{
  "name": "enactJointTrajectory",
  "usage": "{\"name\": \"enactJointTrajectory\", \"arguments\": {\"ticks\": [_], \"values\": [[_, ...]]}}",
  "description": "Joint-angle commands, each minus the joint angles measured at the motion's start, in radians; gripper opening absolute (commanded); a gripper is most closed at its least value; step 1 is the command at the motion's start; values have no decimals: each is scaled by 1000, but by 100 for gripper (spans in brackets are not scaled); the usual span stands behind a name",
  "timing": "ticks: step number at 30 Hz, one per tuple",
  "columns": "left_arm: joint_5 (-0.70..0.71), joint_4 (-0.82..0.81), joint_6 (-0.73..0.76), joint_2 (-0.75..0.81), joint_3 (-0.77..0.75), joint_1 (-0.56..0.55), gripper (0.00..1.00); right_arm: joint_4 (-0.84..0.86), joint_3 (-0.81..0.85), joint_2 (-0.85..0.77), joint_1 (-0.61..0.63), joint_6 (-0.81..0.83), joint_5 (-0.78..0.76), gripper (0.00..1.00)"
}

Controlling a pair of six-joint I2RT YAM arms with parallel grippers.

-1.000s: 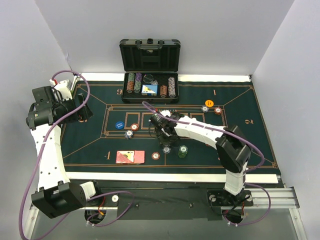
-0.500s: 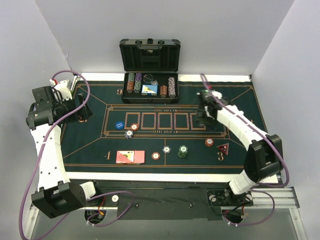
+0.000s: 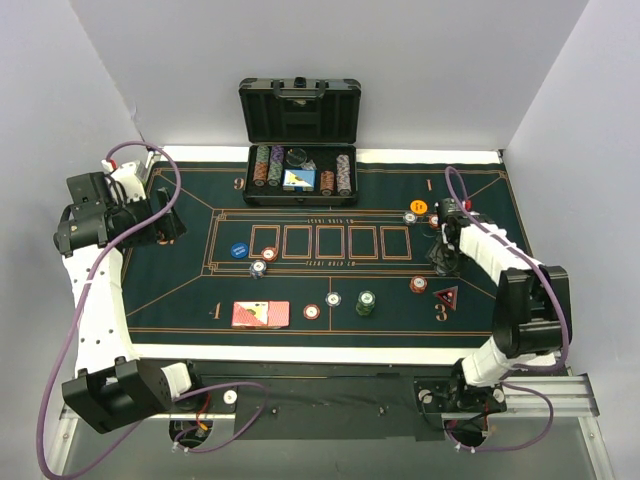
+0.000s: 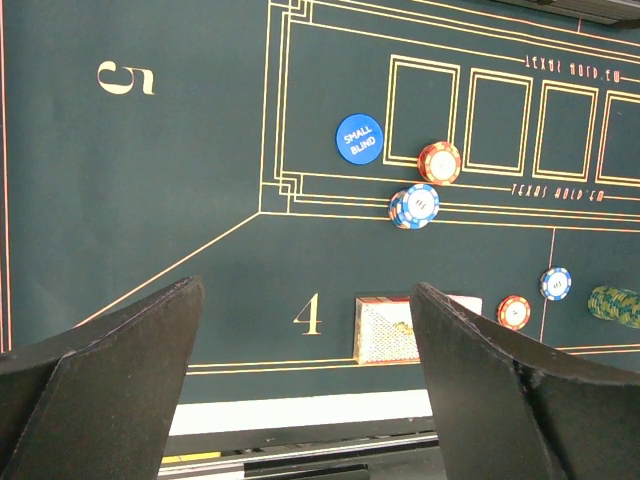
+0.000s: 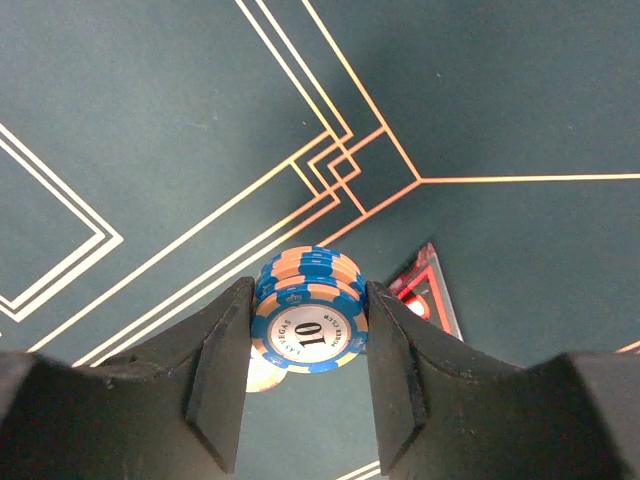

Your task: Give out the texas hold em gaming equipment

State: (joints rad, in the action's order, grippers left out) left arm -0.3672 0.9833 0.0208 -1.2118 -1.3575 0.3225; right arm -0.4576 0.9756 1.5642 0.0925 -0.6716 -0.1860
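1 blue-striped chip stack (image 5: 308, 300) is pinched in our right gripper (image 5: 308, 322) near the triangular marker (image 5: 428, 285); our left gripper (image 4: 308, 296) gapes wide.

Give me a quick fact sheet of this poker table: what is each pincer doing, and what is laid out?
Right pincer: shut on a stack of blue-and-orange chips marked 10
Left pincer: open, holding nothing
Cards: red-backed, beside the number 4
Blue disc: reads SMALL BLIND
Triangular marker: dark red, beside the number 3

Smooth plastic chips (image 5: 308, 325), matt felt (image 5: 150, 90)
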Motion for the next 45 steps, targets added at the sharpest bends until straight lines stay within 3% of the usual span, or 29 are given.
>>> {"name": "enactJointTrajectory", "arguments": {"ticks": [1,22,25,28,30,35,41,45], "values": [[-7,-34,19,-3,-2,7,96,45,14,42,-2,-32,-30,25],[-7,-51,18,5,18,9,96,77,-58,94,-2,-108,-86,27],[-7,-52,18,1,21,7,96,79,-67,97,-2,-112,-82,38],[-6,-52,16,-2,20,7,96,79,-71,83,0,-114,-78,58],[-9,-52,19,-5,21,9,96,77,-72,44,1,-114,-75,65],[-7,-51,22,-6,20,7,96,37,-49,-65,19,-115,-67,67],[-3,-49,22,-5,18,7,96,-38,26,-243,157,-73,-96,68],[-6,-52,16,-6,18,9,96,-90,74,-260,356,-33,-18,72]]}}
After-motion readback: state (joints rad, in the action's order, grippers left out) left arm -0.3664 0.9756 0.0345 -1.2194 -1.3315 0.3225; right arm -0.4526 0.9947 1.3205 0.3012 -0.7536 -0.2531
